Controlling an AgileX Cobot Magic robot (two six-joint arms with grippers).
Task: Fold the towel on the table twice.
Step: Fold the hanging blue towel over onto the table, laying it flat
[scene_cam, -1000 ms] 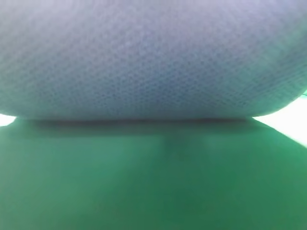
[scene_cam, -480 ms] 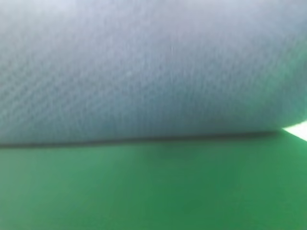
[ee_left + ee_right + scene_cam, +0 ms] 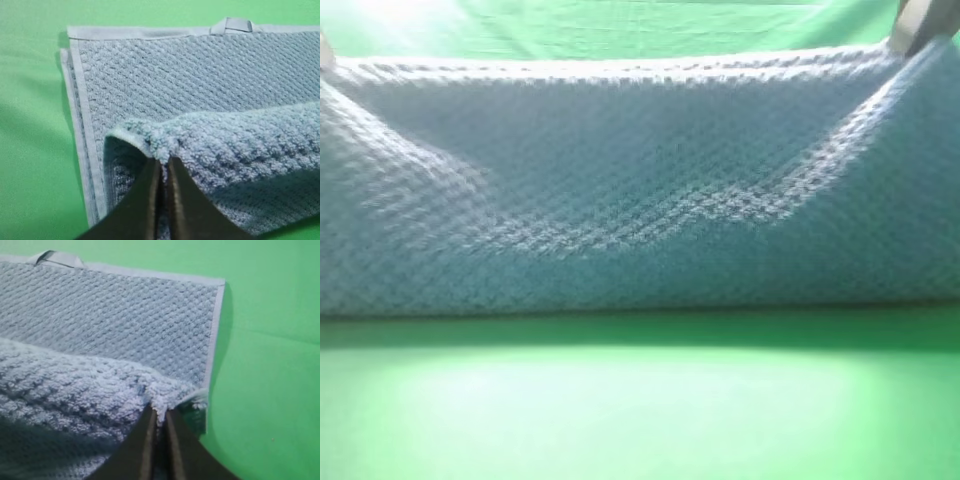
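Observation:
The blue-grey waffle-weave towel fills the upper part of the exterior view, held up at its two top corners and sagging in the middle, its lower fold on the green table. My left gripper is shut on the towel's lifted left corner, above the flat layer. My right gripper is shut on the lifted right corner, above the flat layer. Only a pale sliver of the right gripper shows in the exterior view.
A small hanging loop sits on the towel's far edge trim; it also shows in the right wrist view. Bare green table lies left of the towel and right of it. Green backdrop cloth is behind.
The towel has moved away from the exterior camera: before it was a blur filling the upper frame, now its top edge and both held corners show, with backdrop above.

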